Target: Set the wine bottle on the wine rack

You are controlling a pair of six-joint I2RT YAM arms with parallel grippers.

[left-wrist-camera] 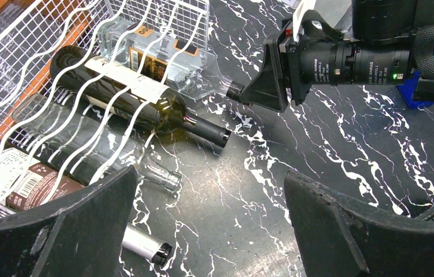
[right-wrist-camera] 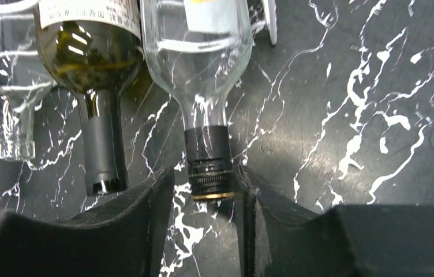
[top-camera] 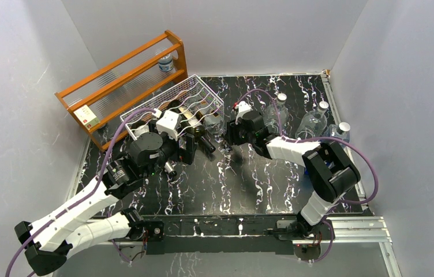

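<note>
While the wine bottle [right-wrist-camera: 197,52] lies on its side with its body in the wine rack [top-camera: 201,90], its neck points out straight toward my right arm. The right gripper [right-wrist-camera: 203,173] stands around the capped neck on the same axis. One finger touches and the other shows a gap, so it is unclenched. The left gripper [left-wrist-camera: 209,176] hangs wide apart and holds nothing.

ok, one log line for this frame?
right gripper: open, straddling clear wine bottle neck | bottle body: lying in wine rack, neck sticking out | left gripper: open, empty, by rack front
</note>
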